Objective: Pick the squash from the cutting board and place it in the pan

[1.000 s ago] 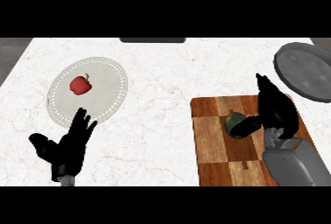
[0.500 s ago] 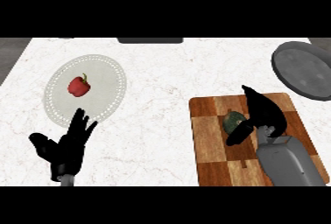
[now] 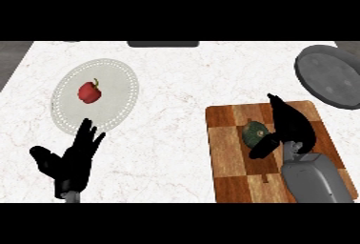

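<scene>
A dark green squash (image 3: pixel 254 133) lies on the wooden cutting board (image 3: pixel 228 157) at the right. My right hand (image 3: pixel 292 127) is over the board just right of the squash, its fingers straight and pointing away from me. Its thumb (image 3: pixel 262 149) reaches out below the squash, so the squash sits in the gap between thumb and fingers; I cannot tell whether they touch. The grey pan (image 3: pixel 333 76) lies beyond the board at the far right, partly cut off by the view's edge. My left hand (image 3: pixel 70 164) rests open at the lower left, fingers up.
A white plate (image 3: pixel 112 81) holding a red pepper (image 3: pixel 88 91) sits at the left on the marble counter (image 3: pixel 175 95). A dark object (image 3: pixel 163 44) shows at the counter's far edge.
My right hand has come down closer to the squash, and its thumb has swung out below it. The squash and my left hand have stayed put.
</scene>
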Controlling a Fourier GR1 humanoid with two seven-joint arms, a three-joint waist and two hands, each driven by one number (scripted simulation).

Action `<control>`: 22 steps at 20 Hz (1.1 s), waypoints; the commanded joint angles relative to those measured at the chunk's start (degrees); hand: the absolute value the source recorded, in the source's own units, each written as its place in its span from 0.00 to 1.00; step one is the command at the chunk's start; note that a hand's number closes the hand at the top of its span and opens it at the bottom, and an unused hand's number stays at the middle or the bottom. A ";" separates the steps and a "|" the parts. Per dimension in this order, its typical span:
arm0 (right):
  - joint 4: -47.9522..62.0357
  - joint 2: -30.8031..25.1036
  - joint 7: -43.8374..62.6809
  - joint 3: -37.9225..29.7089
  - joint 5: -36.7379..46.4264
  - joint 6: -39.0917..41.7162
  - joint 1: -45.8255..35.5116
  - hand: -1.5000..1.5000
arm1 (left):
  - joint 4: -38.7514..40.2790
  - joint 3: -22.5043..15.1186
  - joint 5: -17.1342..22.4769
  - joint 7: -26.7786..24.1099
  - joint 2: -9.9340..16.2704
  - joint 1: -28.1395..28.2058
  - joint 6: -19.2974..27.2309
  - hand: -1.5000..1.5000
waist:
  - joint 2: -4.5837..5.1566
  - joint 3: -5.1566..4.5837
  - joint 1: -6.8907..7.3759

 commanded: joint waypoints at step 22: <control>10.49 4.36 -15.30 3.03 12.96 -12.66 4.53 1.00 | 5.16 2.93 -3.43 1.40 -3.38 -3.27 -1.68 0.50 | 0.30 -0.30 -0.12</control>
